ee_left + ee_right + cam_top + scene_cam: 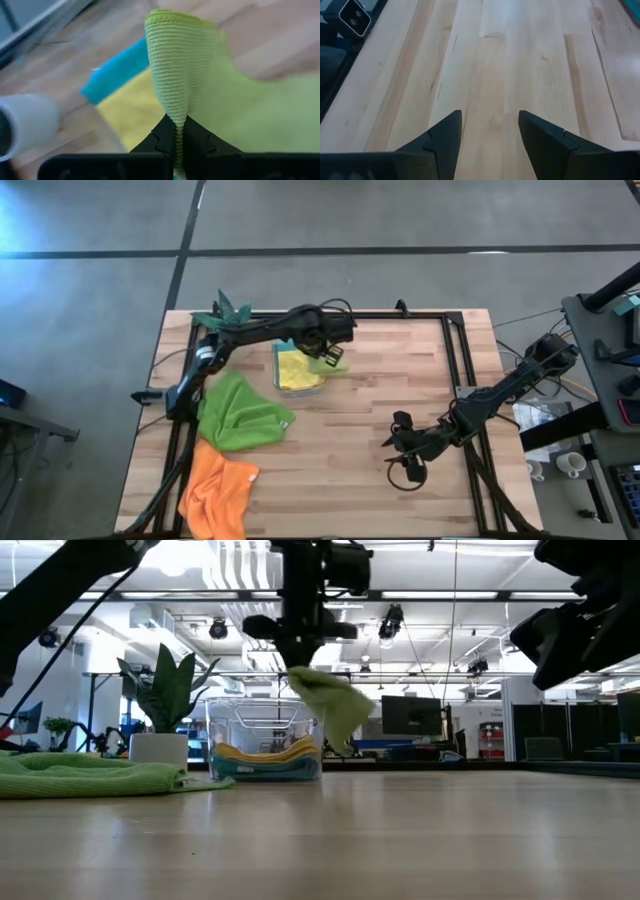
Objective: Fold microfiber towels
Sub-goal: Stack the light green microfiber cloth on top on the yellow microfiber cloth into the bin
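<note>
High view: the left gripper [327, 352] sits in the upper middle of the frame, right over the clear plastic bin [283, 383]. It pinches a lime green towel [335, 363] that hangs over the bin's right edge. A yellow towel [296, 370] lies in the bin. A darker green towel [240, 413] and an orange towel [217, 490] lie loose at lower left. The right gripper [402, 448] waits at lower right, fingers spread, holding nothing.

Low view: the lime towel [335, 705] dangles above the bin [262, 745] in the middle, near a potted plant [165, 705].

Left wrist view: the fingers [162, 137] are pressed together on the lime towel's [180, 75] edge.

Right wrist view: only bare table [520, 60] shows between wide fingers [442, 137].

This looks like the pick-up step. Next, I think the towel must go onto open table and be laid flat for folding.
</note>
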You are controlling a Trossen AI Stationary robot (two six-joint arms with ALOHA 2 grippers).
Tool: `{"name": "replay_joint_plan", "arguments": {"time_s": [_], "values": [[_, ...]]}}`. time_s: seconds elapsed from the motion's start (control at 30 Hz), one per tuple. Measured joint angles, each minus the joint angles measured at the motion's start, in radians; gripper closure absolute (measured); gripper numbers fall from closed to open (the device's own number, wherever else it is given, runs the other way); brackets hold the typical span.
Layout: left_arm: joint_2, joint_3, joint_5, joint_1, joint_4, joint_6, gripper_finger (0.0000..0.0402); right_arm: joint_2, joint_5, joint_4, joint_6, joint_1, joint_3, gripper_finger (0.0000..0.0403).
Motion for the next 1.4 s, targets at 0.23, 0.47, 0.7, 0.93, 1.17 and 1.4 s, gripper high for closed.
{"name": "replay_joint_plan", "arguments": {"time_s": [0.23,0.47,0.7,0.93,1.17,1.4], "values": [[-0.067,-0.102,-0.016,0.050,-0.011,0.017,0.0401,0.000,0.000,-0.007,-0.002,0.001,0.000,0.0209],[-0.066,-0.301,0.036,0.081,0.062,0.022,0.0401,0.000,0.000,-0.012,0.008,0.001,0.000,0.0209],[-0.066,-0.434,0.062,0.091,0.103,0.017,0.0401,0.000,0.000,-0.012,0.016,0.000,0.000,0.0209],[-0.065,-0.497,0.071,0.091,0.167,-0.014,0.0397,0.000,0.000,-0.012,0.016,0.000,-0.001,0.0209],[-0.065,-0.497,0.059,0.086,0.153,-0.051,0.0354,0.000,0.000,-0.010,0.018,0.000,-0.001,0.0209],[-0.148,-0.492,-0.015,0.061,0.115,-0.071,0.0276,0.000,0.000,-0.007,0.021,0.000,0.006,0.0209]]}}
